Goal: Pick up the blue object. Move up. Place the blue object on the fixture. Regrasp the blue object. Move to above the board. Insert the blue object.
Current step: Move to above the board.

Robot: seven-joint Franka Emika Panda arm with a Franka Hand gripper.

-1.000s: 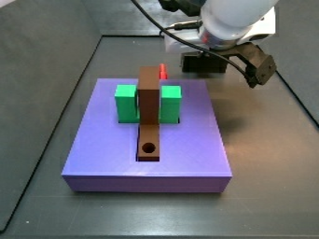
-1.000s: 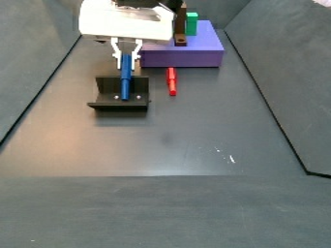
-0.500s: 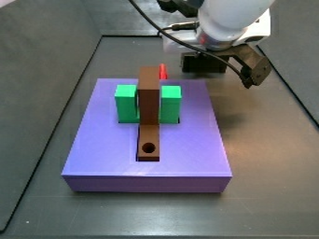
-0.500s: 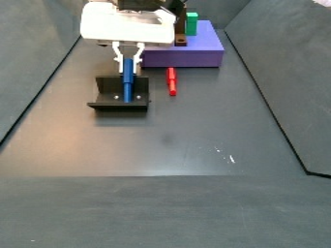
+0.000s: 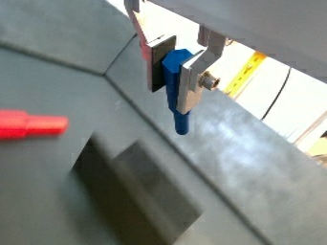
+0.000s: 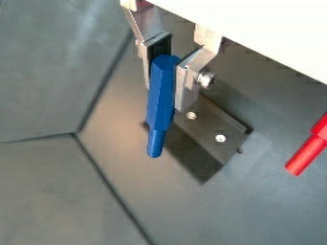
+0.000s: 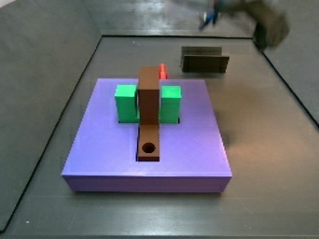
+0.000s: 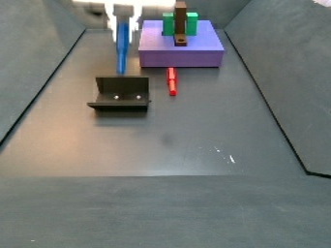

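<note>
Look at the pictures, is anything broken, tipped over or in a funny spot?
Nothing looks broken or spilled. The gripper, high above the fixture, holds the blue peg at a tilt. The only stray is the red peg, lying loose on the floor beside the lavender board.

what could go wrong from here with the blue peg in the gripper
The gripper pinches only the top of the blue object, so the long free end could swing or slip on the way to the board. The hole in the brown bar looks snug, so a tilted peg could jam. The red peg lies below the likely path.
</note>
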